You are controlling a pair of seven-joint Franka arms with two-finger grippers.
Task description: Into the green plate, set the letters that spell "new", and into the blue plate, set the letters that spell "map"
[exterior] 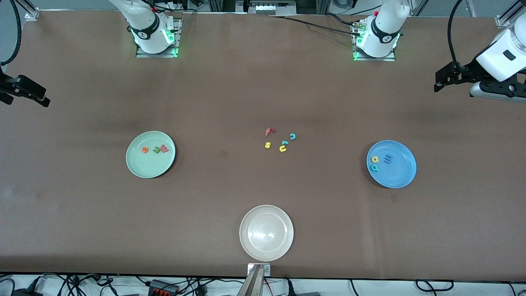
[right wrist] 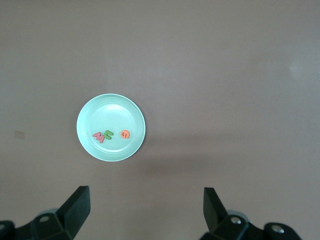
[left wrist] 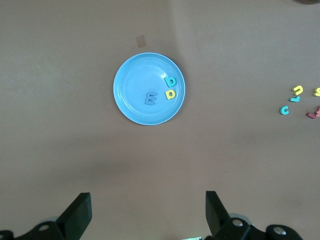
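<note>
The green plate lies toward the right arm's end of the table. In it are the orange "e", the dark green "n" and the red-pink "w". The blue plate lies toward the left arm's end and holds the blue-purple "m", the yellow "a" and the teal "p". My left gripper hangs open and empty, high over the table's edge at its own end. My right gripper does the same at its end.
Loose letters lie mid-table between the two plates: a red "f", a teal "c", a yellow "s", a yellow "u" and another teal piece. A cream-white plate stands empty near the front edge.
</note>
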